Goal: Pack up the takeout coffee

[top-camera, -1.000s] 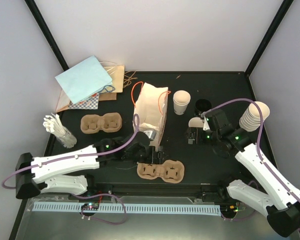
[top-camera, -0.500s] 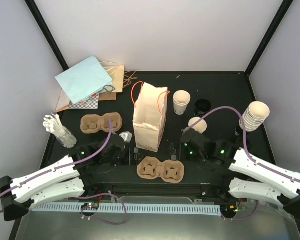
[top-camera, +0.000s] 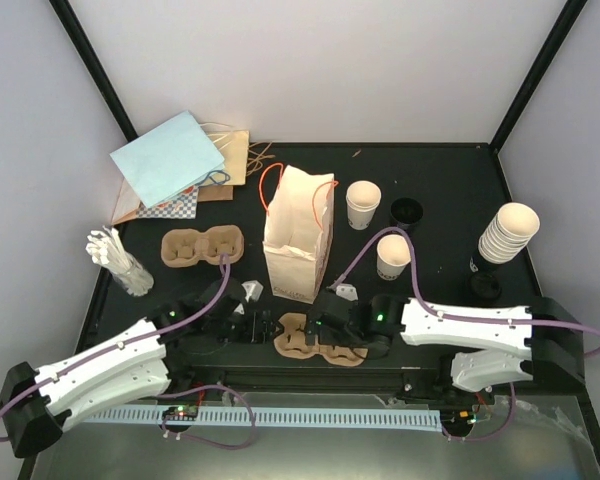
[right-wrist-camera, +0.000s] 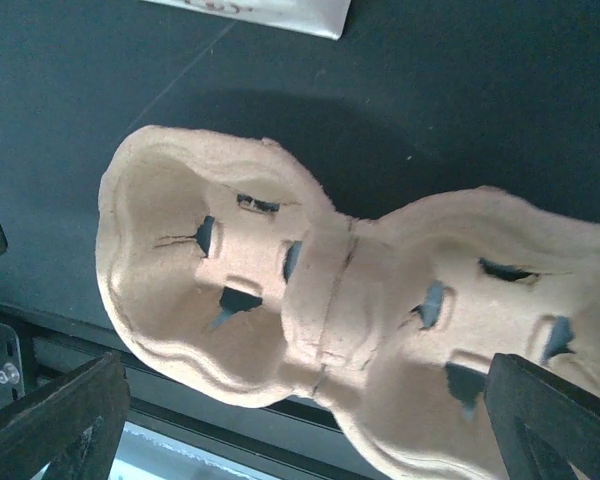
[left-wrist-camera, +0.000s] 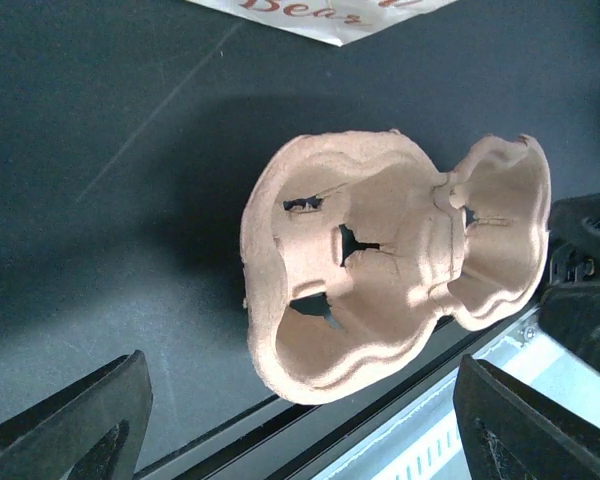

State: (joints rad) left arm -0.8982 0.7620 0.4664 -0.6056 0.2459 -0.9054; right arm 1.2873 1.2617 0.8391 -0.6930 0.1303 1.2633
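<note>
Two cream-white paper cups stand open-topped behind and right of the printed bag (top-camera: 298, 235), one far (top-camera: 363, 204) and one nearer (top-camera: 393, 256). Neither has a lid on. Two black lids lie apart from them, one at the back (top-camera: 407, 210) and one at the right (top-camera: 485, 287). A brown pulp tray (top-camera: 320, 343) lies at the front edge. My left gripper (top-camera: 265, 328) is open at its left end, and my right gripper (top-camera: 330, 325) is open over its middle. Both wrist views show the empty tray between spread fingers: the left wrist view (left-wrist-camera: 380, 260) and the right wrist view (right-wrist-camera: 330, 300).
A stack of empty cups (top-camera: 507, 232) stands at the right. A second pulp tray (top-camera: 202, 246) lies left of the bag. A cup of stirrers (top-camera: 120, 262) stands at the left edge, and flat paper bags (top-camera: 170, 158) lie at the back left.
My right arm let go of the nearer cup, left it standing, and swung to the front over the tray. My left arm drew back from the bag to the tray's left end.
</note>
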